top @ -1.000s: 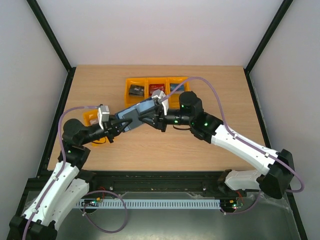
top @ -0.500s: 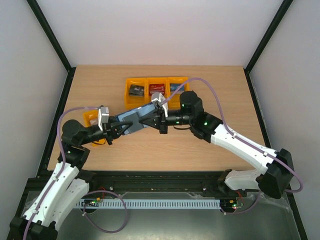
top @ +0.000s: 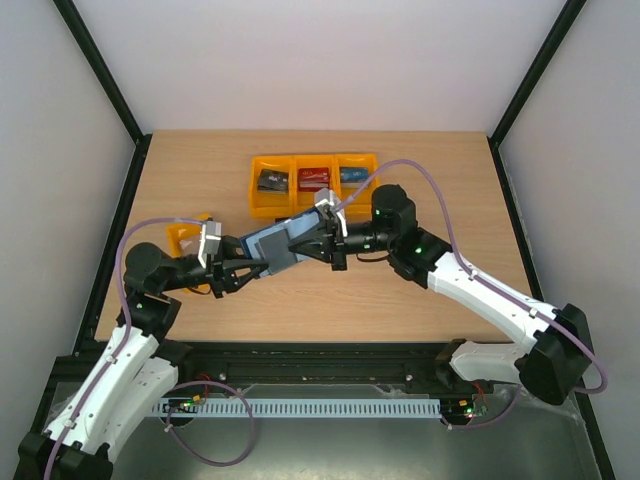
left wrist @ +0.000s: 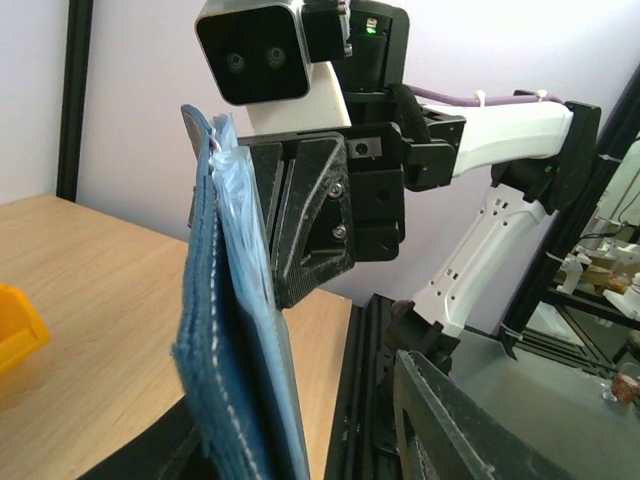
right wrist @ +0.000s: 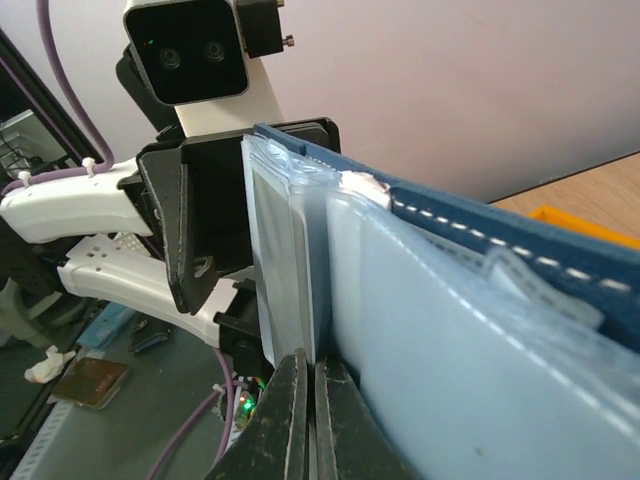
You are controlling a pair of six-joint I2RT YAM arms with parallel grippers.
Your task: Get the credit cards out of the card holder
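The card holder (top: 272, 245) is up in the air over the counter (top: 400, 300). It hangs just in front of the long orange bin (top: 257, 190), on the side nearer the arms. It is dark blue and it is folded open, with pale see-through sleeves (right wrist: 440, 330) showing.

The right tool (top: 305, 243) is clenched. Its two fingers (right wrist: 285, 420) are pressed tight together on the thin edge of a sleeve, so it is grasping the card holder. It reaches in from in front of the long bin's right end.

The left tool (top: 252, 270) has let go. In the left wrist view one finger (left wrist: 450, 420) stands well away from the card holder, with a wide gap between them. The other finger is low down beside the card holder, and I cannot tell if it touches. This tool is in front of the long bin's left end, farther from the bin than the card holder is.

Something flat and grey (right wrist: 285, 280) sits inside one sleeve. I cannot tell if it is a card.

The long bin has three parts, and each part has a small thing in it: one dark, one red, one blue. A small orange bin (top: 180, 238) sits to the left of the long bin and nearer the arms.
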